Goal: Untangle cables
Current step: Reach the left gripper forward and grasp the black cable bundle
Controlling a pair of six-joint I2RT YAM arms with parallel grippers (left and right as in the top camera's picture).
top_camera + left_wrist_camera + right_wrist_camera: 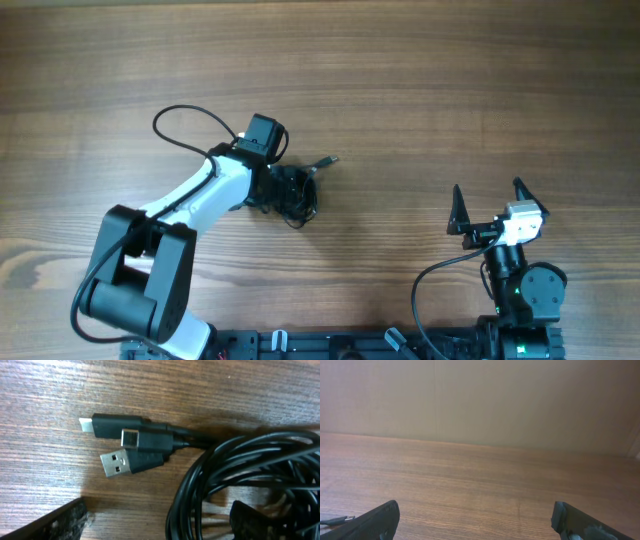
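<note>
Jaws of the left gripper (158, 521) stand wide apart and clamp nothing, one fingertip (60, 522) over bare wood and the other down amid the looped black cables (235, 460), whose coil lies partly between them. Just beyond that coil, three plug ends (131, 438) lie bunched side by side on the table (45, 400), the silver-tipped plug (116, 463) nearest the fingers. Well apart, close to its own base, the right gripper (488, 192) is likewise spread wide and empty over bare wood, with only a thin cable end (335, 520) showing at the left edge of its wrist view.
</note>
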